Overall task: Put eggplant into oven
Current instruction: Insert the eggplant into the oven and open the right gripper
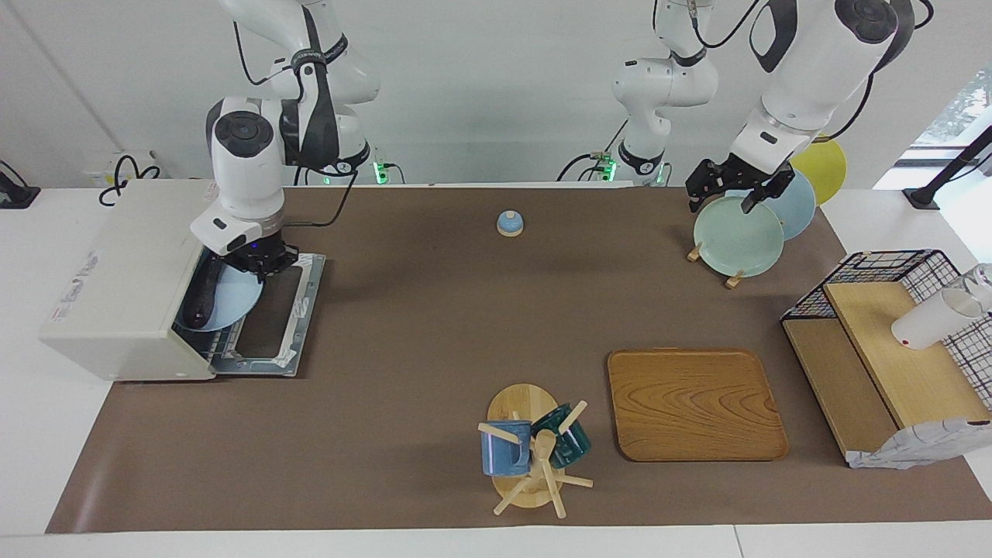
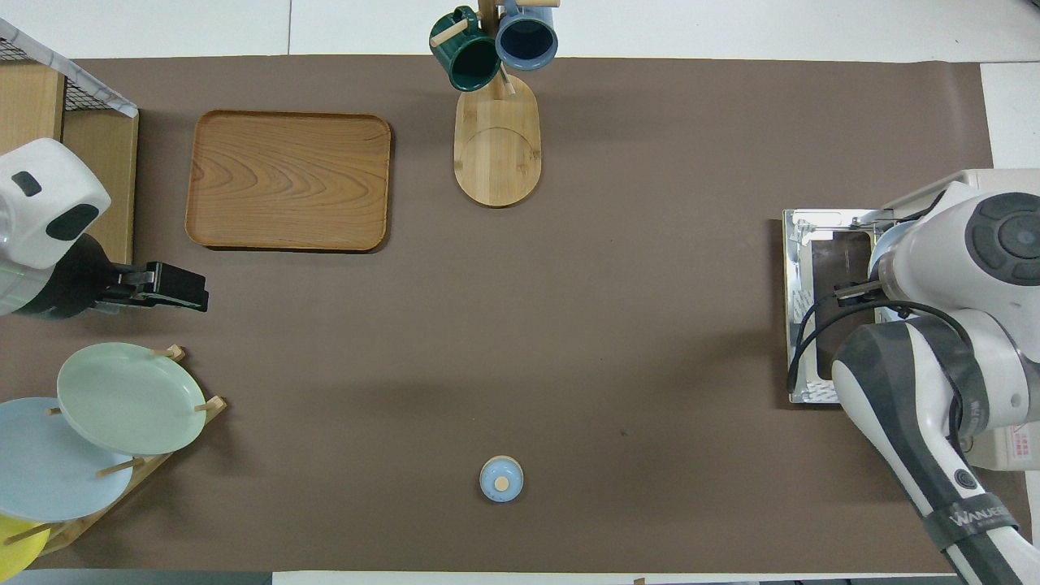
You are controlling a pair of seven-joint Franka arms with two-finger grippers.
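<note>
Right gripper (image 1: 261, 263): clamped on the rim of the blue plate, over the dropped oven door; holding by the edge keeps the fingers clear of the load.
Blue plate (image 1: 225, 306): carried roughly level, more than half of it already inside the oven mouth, so it serves as a carrier for sliding the load in.
Eggplant (image 1: 203, 296): lies lengthwise on the plate, on the part inside the opening, not touched by the gripper.
Oven (image 1: 128, 271): stands at the right arm's end of the table; its door (image 1: 273, 314) lies flat and open toward the table's middle, leaving the wire rack reachable.
Step, as judged: insertion is well along; the plate has yet to be set down on the rack and released.
Left gripper (image 1: 731, 186): open and empty, waiting beside the green plate (image 1: 736, 236) in the plate rack at the left arm's end, well apart from the work.
</note>
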